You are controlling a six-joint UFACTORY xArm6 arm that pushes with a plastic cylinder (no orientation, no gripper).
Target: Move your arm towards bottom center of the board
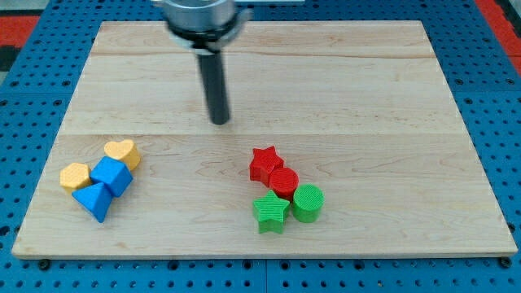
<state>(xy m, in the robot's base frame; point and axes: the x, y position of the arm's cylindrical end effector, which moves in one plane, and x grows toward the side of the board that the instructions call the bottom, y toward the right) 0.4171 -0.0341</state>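
Observation:
My tip (220,121) rests on the wooden board (260,73) near its middle, a little towards the view's top. It touches no block. A red star (265,163), a red cylinder (283,181), a green star (271,212) and a green cylinder (308,203) cluster below and right of the tip. At the view's lower left lie a yellow heart (122,152), a yellow hexagon (75,176), a blue cube (111,175) and a blue triangular block (94,199), far from the tip.
The board lies on a blue perforated table (32,57). The arm's grey body (200,16) hangs over the board's top edge.

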